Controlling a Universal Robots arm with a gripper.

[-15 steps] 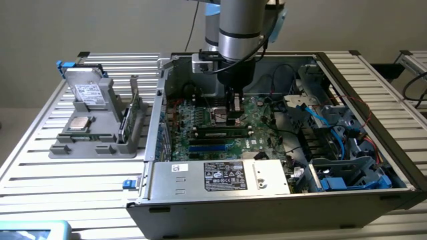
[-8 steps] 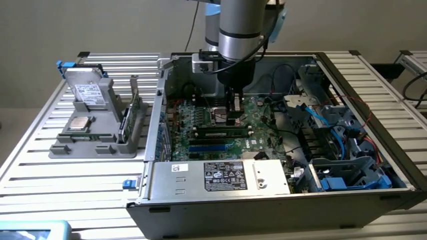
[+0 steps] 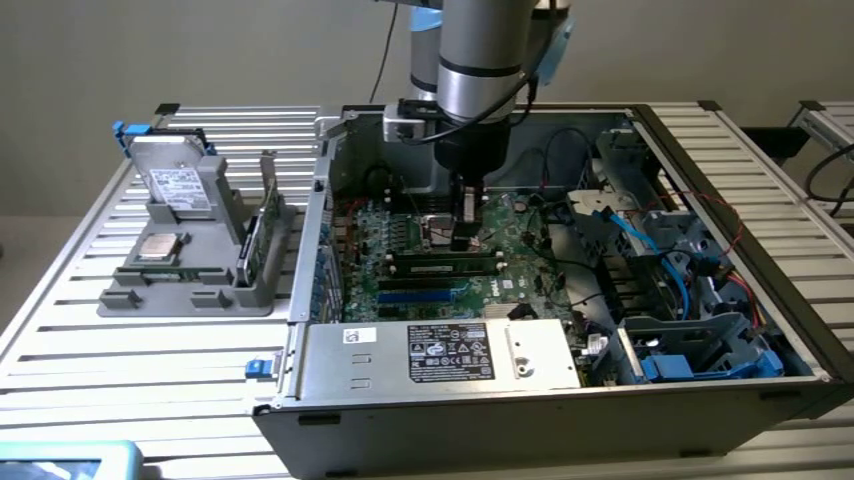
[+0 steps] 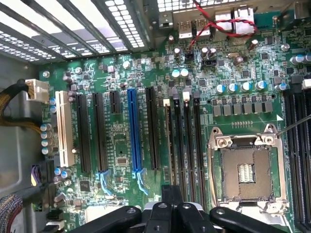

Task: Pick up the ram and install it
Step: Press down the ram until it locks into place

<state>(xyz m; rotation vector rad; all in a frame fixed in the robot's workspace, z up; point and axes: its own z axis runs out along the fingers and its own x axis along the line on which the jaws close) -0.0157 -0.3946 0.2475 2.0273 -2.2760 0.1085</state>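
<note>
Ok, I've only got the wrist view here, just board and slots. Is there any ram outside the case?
Observer: Yes. A green ram stands on edge in a grey holder, off the case toward the exterior view's left.
Operator: What else is in that holder?
Observer: A drive propped upright and a silver chip lying flat.
Operator: And where's the pincer from out there?
Observer: The pincer hangs low inside the case, just above the long slots.
</note>
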